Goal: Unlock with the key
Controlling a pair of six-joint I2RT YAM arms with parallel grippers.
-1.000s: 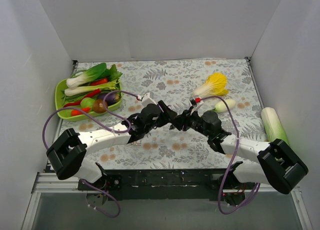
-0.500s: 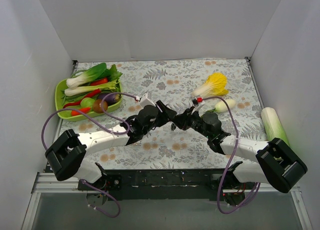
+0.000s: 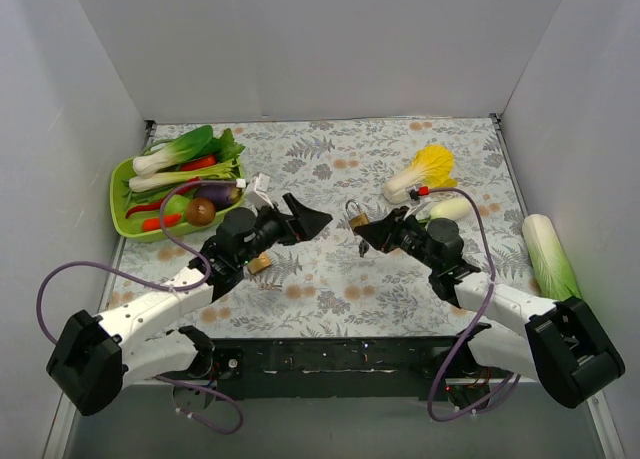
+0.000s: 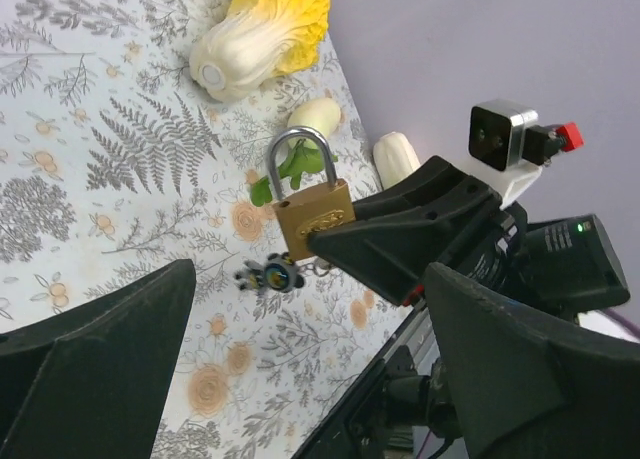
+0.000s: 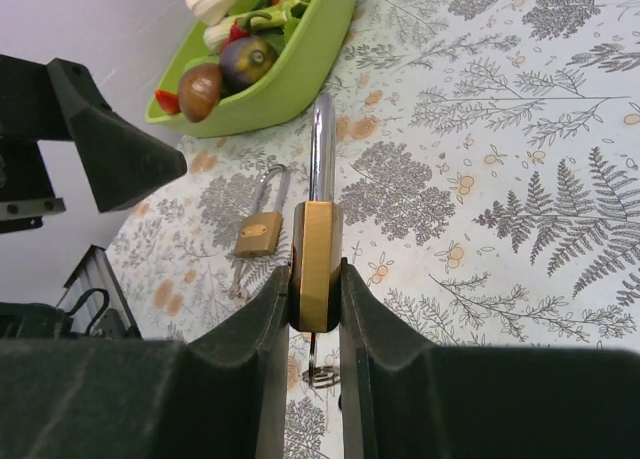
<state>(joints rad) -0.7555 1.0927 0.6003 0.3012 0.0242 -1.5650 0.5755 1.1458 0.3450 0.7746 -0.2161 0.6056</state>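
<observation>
Found no legible text, label, brand, number or sign in any view. Noted only a faint stamped mark on the brass face of the padlock (image 4: 312, 219) in the left wrist view, too small and blurred to read.
</observation>
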